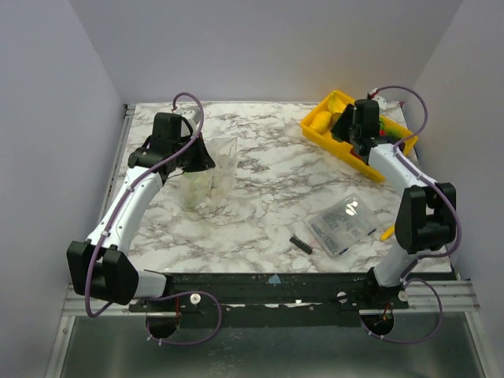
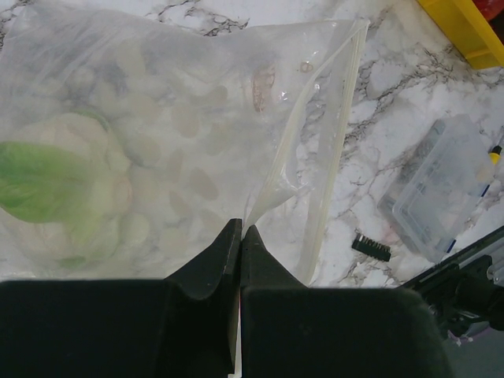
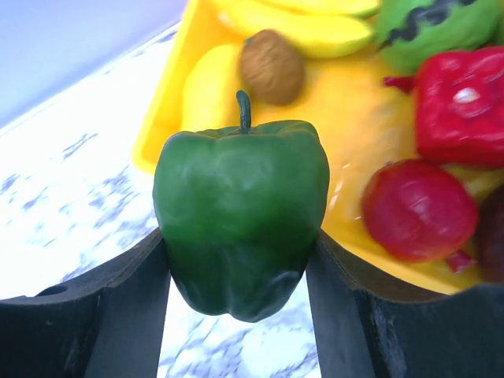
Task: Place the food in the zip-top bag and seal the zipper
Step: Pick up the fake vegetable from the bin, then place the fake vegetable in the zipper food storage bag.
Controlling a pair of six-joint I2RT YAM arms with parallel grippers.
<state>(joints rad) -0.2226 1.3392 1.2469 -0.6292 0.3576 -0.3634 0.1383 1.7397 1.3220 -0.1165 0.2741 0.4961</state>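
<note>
My left gripper (image 2: 240,232) is shut on the edge of the clear zip-top bag (image 2: 157,142), pinching the film beside the zipper strip (image 2: 335,150) at the bag's mouth. A pale green leafy food piece (image 2: 47,185) lies inside the bag. In the top view the bag (image 1: 211,177) stands at the left gripper (image 1: 201,163). My right gripper (image 3: 240,260) is shut on a green bell pepper (image 3: 240,213) and holds it above the near rim of the yellow tray (image 3: 169,87), which holds banana (image 3: 303,31), kiwi (image 3: 272,67) and red pieces (image 3: 417,209).
A flat clear plastic box lies at the front right, with a small black ridged piece (image 1: 300,243) beside it. The yellow tray (image 1: 324,130) sits at the back right corner. Grey walls close in both sides.
</note>
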